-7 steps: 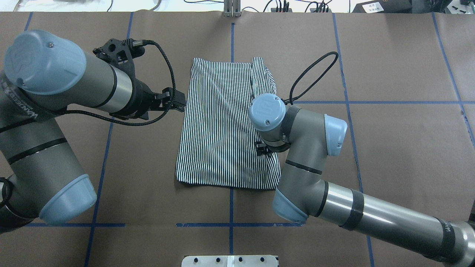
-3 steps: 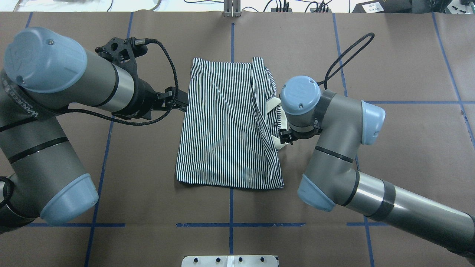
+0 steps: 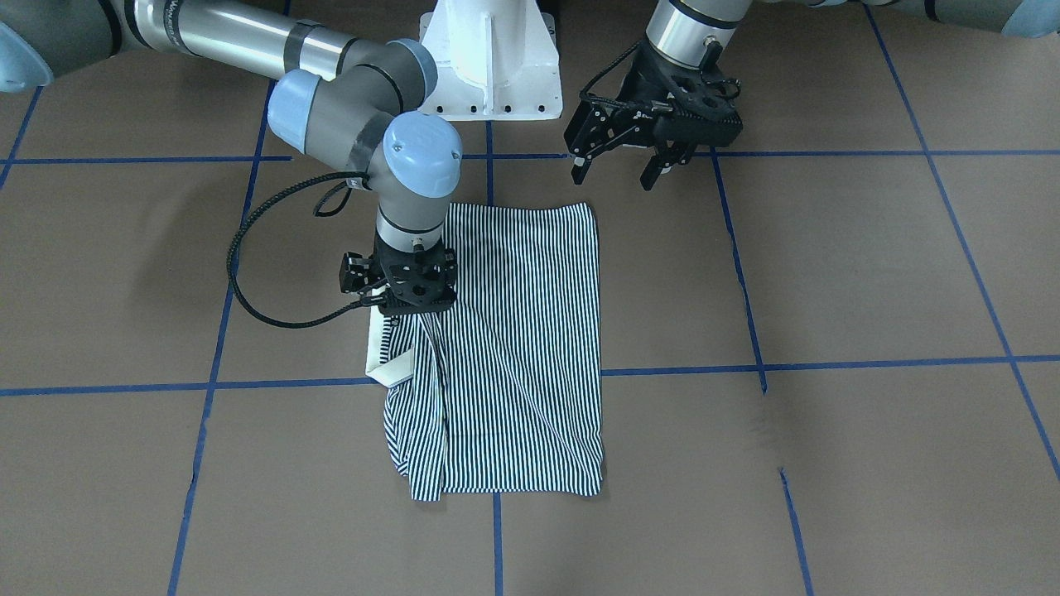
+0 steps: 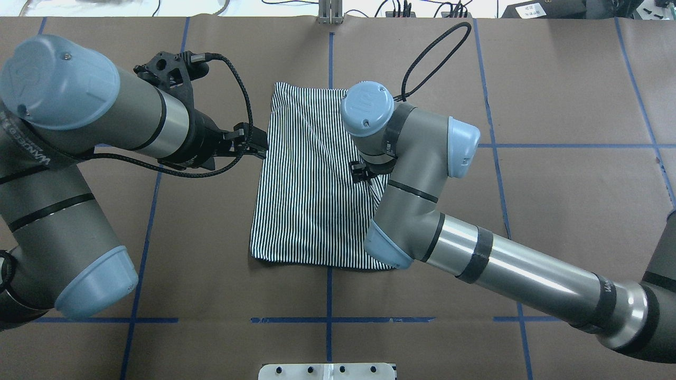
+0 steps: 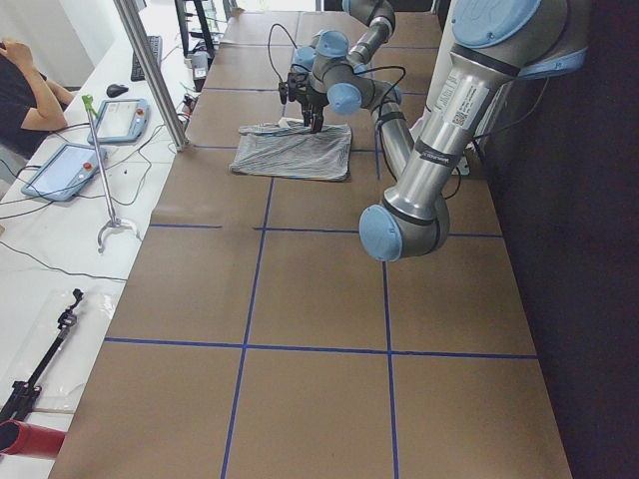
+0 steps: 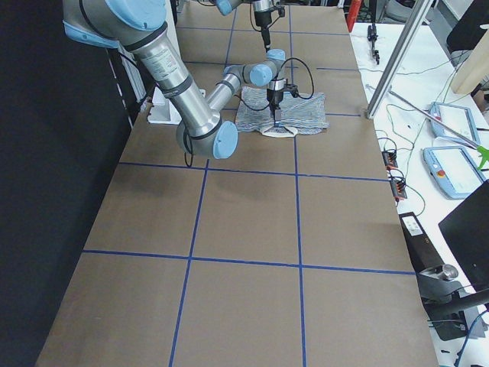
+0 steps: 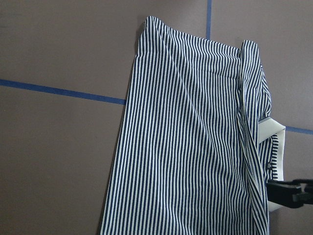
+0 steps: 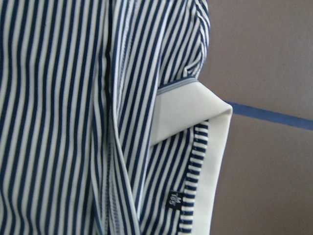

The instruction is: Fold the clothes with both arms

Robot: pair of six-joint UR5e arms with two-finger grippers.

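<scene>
Shirt: the navy-and-white striped polo shirt (image 4: 311,184) lies folded into a long rectangle in the middle of the brown paper-covered surface (image 4: 554,211). Its plain cream collar (image 3: 385,352) pokes out on the right.
Change: the right tool (image 3: 403,308), off beside the collar a moment ago, is back over that edge. I cannot tell its grip.
Meaning: probably tucking the collar side inward.
Left tool (image 3: 613,178): spread, just off the left edge.
Around: a black cable loop (image 3: 248,273) and blue tape lines (image 3: 828,362).
In the way: the grey right arm (image 4: 422,158) hides the fold from overhead.

Fine navy-and-white stripes all over the polo shirt (image 4: 311,184) at centre frame. Plain cream on its collar (image 8: 188,112), with a tiny dark label (image 8: 174,200) low in the right wrist view. Brown on the table (image 4: 554,79), gridded by blue tape lines (image 4: 570,145). Grey metal with light blue joint caps on the left arm (image 4: 137,119) and right arm (image 4: 507,269). Black on the left gripper (image 3: 614,175). White on the pedestal (image 3: 489,66) at top centre.
</scene>
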